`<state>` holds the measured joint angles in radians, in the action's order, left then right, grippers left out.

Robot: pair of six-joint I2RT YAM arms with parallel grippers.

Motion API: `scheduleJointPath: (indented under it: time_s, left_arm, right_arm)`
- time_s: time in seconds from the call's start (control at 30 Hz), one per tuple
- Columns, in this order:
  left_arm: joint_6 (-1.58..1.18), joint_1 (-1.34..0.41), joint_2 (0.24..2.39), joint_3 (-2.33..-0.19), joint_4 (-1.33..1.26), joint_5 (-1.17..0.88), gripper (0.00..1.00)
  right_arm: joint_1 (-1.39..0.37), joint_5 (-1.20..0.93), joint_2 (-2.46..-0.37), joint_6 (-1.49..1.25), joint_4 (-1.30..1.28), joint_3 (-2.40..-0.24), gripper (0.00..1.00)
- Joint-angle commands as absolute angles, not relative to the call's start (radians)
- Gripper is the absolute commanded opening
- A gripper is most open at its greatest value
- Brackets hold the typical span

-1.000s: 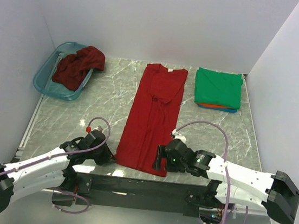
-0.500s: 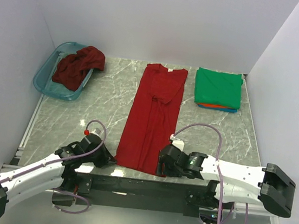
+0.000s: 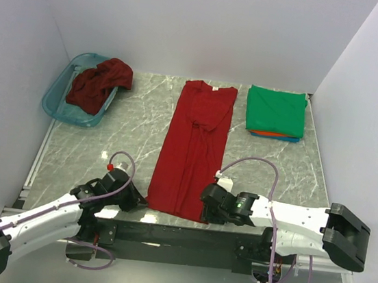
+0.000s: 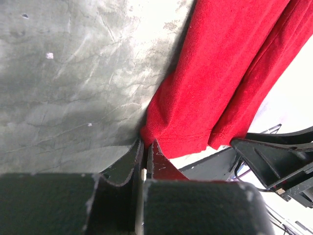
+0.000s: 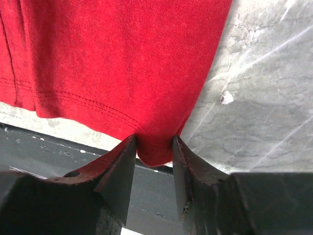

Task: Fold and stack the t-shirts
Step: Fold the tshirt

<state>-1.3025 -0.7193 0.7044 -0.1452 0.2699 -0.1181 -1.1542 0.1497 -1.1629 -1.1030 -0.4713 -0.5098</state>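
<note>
**Item in hand:** red t-shirt [image 3: 191, 149], one. It lies as a long strip down the middle of the table [image 3: 106, 145], collar far, hem at the near edge.

**Tools:** two.
- The left gripper [image 4: 145, 147] has its jaws together, pinched on the near-left hem corner.
- The right gripper [image 5: 151, 144] has its jaws partway apart, straddling the near-right hem corner. The cloth fills the gap, but whether it is firmly nipped cannot be told.

**Handling note:**
- Make sure the right corner is gripped through every layer before lifting.
- Raise both corners level and together.
- Carry the hem toward the collar, keeping the strip taut across its width so the edges meet square.
- Release only once the cloth lies flat.

**Other stock:**
- Maroon t-shirt [image 3: 99, 82], one, crumpled in the basket [image 3: 55, 97], one, at the far left.
- Folded stack at the far right, three layers showing: green t-shirt [image 3: 275, 111] on top, with the orange-red t-shirt [image 3: 266, 133] and blue t-shirt [image 3: 293, 138] showing as edges beneath.
</note>
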Motion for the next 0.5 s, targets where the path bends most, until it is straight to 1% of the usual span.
scheduleJointPath:
  time_s: [0.0, 0.07, 0.1, 0.2, 0.33, 0.47]
  left_arm:
    - [-1.296, -0.718, 0.680, -0.133, 0.314, -0.098, 0.00]
    - [-1.296, -0.719, 0.670, -0.138, 0.331, -0.092, 0.00]
    - [-1.298, -0.719, 0.667, -0.140, 0.351, -0.087, 0.00]
    - [-1.305, -0.719, 0.652, -0.140, 0.386, -0.090, 0.00]
    - [-1.335, -0.732, 0.597, -0.149, 0.458, -0.103, 0.00]
    - [-1.344, -0.744, 0.506, -0.166, 0.540, -0.101, 0.00]
  right_arm:
    - [-1.163, 0.184, -1.177, -1.138, -0.463, -0.491, 0.42]
    - [-1.164, 0.183, -1.181, -1.135, -0.472, -0.491, 0.36]
    - [-1.166, 0.184, -1.181, -1.138, -0.480, -0.494, 0.31]
    - [-1.189, 0.190, -1.169, -1.143, -0.538, -0.512, 0.23]
    - [-1.213, 0.167, -1.114, -1.138, -0.591, -0.522, 0.19]
    - [-1.229, 0.106, -1.049, -1.146, -0.578, -0.500, 0.18]
